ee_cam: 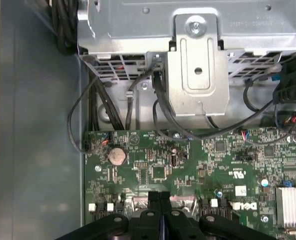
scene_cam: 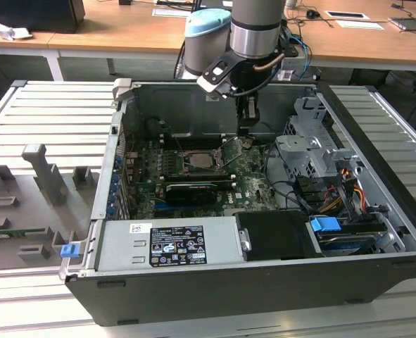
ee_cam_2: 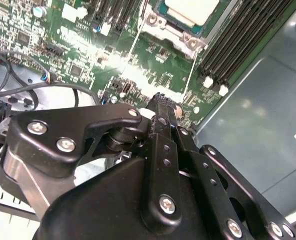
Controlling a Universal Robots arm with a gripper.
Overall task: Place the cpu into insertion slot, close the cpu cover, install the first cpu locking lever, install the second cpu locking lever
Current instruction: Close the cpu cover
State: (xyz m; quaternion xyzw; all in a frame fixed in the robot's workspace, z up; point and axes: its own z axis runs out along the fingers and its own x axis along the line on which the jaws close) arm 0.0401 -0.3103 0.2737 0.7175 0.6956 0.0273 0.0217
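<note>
the tool hangs low inside the computer case, its fingers pressed together on nothing, tips close over the green board. the cpu lies in its slot, near the tool, on the exterior view's left of it.

The arm points straight down — gripper jaws closed together.

cpu and cpu cover are running off the edge in the second wrist view, just a corner showing; gripper linkage is blocking the near motherboard; arm is getting cropped at the exterior view's top edge, where the cpu cover's state is reading too small to tell
</note>
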